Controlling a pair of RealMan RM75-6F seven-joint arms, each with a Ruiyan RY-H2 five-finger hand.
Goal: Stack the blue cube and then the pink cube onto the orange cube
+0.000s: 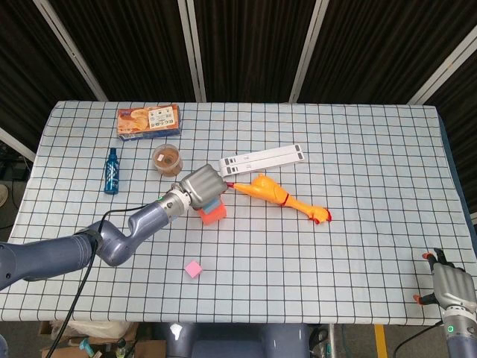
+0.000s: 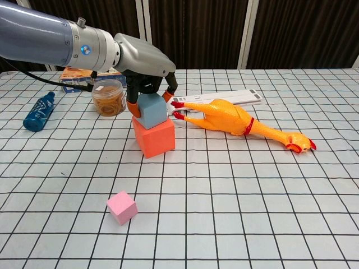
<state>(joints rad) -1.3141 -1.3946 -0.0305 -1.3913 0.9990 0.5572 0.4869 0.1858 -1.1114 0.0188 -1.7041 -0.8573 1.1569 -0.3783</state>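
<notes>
The blue cube [image 2: 152, 110] sits on top of the orange cube [image 2: 153, 137] left of the table's middle. My left hand [image 2: 146, 61] reaches down over it and grips the blue cube, with fingertips on its left and right sides. In the head view the left hand [image 1: 201, 184] covers most of the blue cube [image 1: 215, 203], and the orange cube [image 1: 214, 215] shows below it. The pink cube [image 2: 122, 207] lies alone near the front, also seen as the pink cube [image 1: 194, 268]. My right hand [image 1: 452, 287] hangs over the table's front right corner, holding nothing, fingers apart.
A yellow rubber chicken [image 2: 235, 120] lies just right of the stack, with a white flat bar [image 2: 224, 98] behind it. A jar [image 2: 108, 96], a blue bottle [image 2: 39, 112] and a snack box [image 1: 147, 120] stand at the back left.
</notes>
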